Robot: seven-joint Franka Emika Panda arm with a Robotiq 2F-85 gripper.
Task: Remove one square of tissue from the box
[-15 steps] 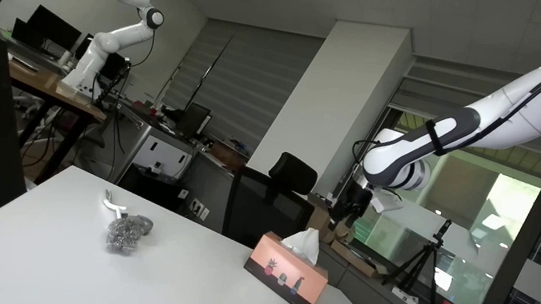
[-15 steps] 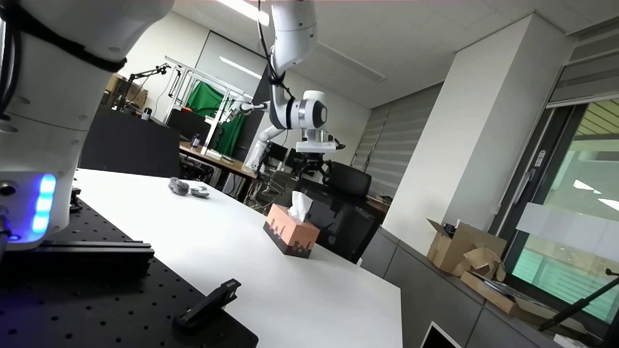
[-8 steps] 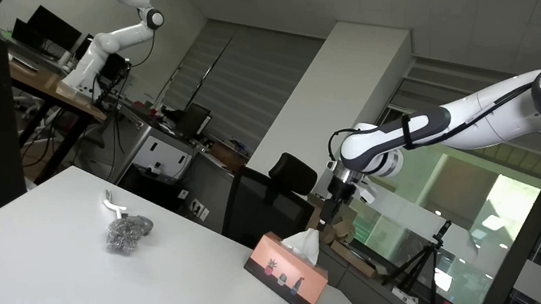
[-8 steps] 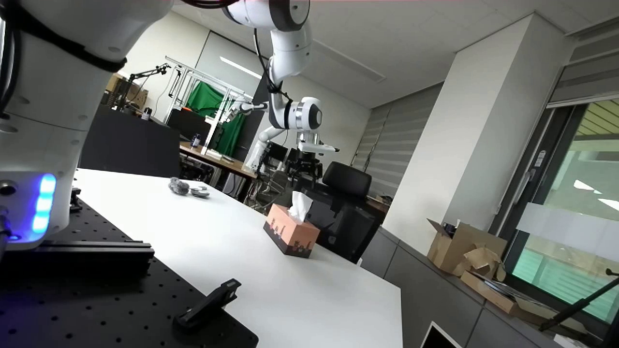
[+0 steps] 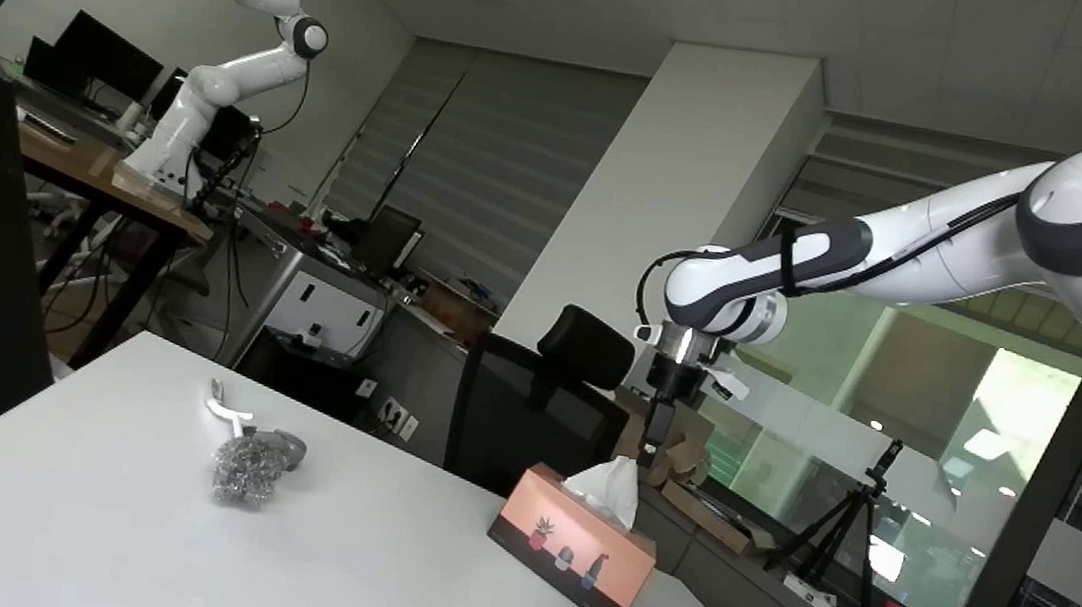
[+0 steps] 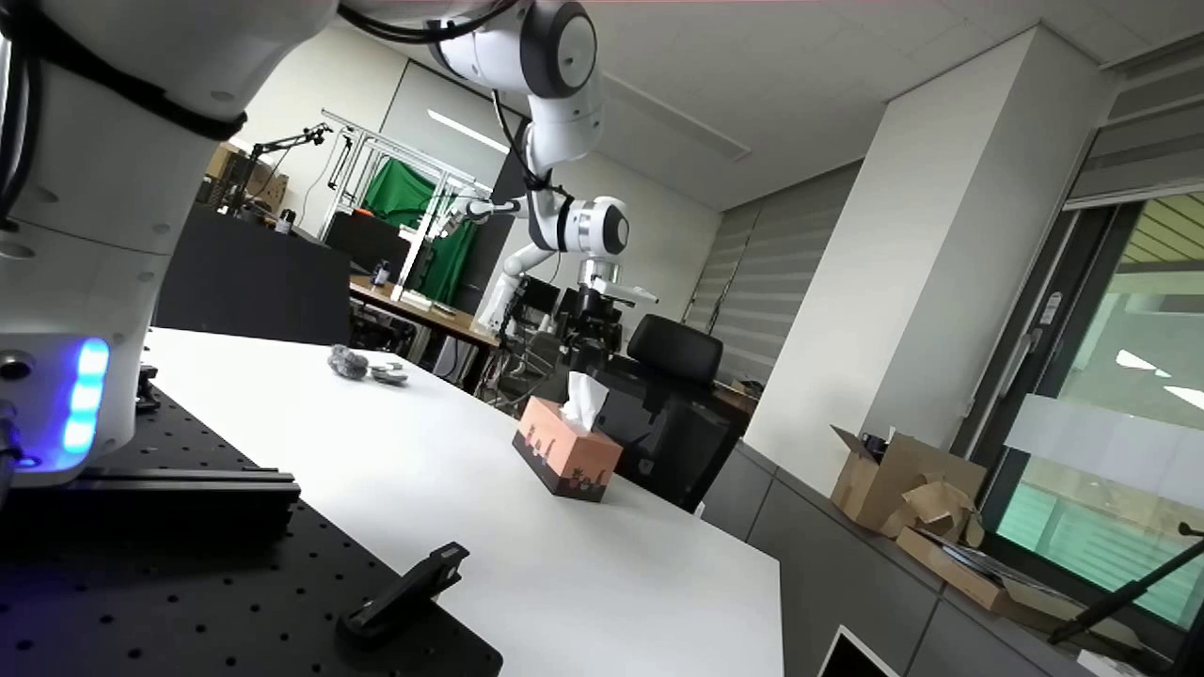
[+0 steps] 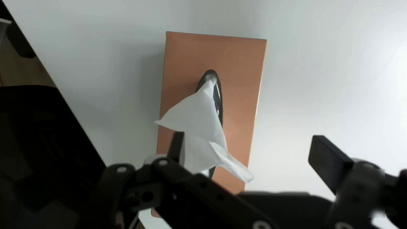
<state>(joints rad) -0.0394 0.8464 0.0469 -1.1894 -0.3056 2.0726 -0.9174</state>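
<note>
An orange tissue box with a dark lower band stands on the white table; it also shows in an exterior view and in the wrist view. A white tissue sticks up from its slot, also in an exterior view and in the wrist view. My gripper is open and empty above the box. In the wrist view its left finger overlaps the tissue's left part; its right finger is over the table right of the box. The gripper also shows in both exterior views.
A steel scourer and a grey-white tool lie on the table. A black office chair stands behind the table edge near the box. A black clamp sits on the base plate's edge.
The arm has come down and my gripper has moved closer to the tissue, leftward in an exterior view. The hand has turned, so its fingers now overlap there. The box and tissue have not moved.
</note>
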